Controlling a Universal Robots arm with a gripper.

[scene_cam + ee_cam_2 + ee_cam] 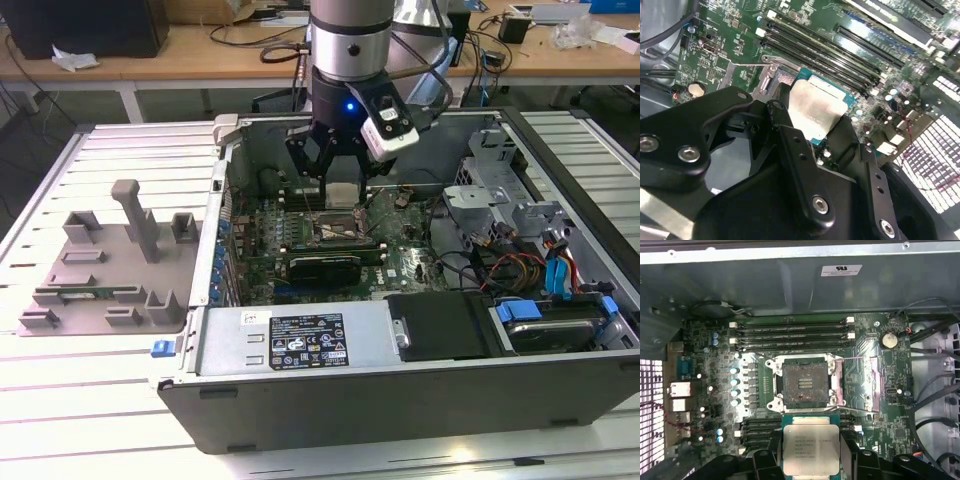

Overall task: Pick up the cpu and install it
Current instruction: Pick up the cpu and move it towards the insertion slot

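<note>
The pincer [341, 190] is clamped on the cpu [810, 447], gripping it by two opposite edges with its metal top up. The cpu hangs inside the case [420, 400], above the motherboard [897, 432] and just beside the open socket [805, 385].

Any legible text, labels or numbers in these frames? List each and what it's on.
Nothing can be quoted; print shows in these places:
Top plate of the cpu, held in the end effector: printed lines, too small to read.
White sticker on the case wall: too blurred to read.
Label on the power supply: symbols and print, too small to read.
</note>
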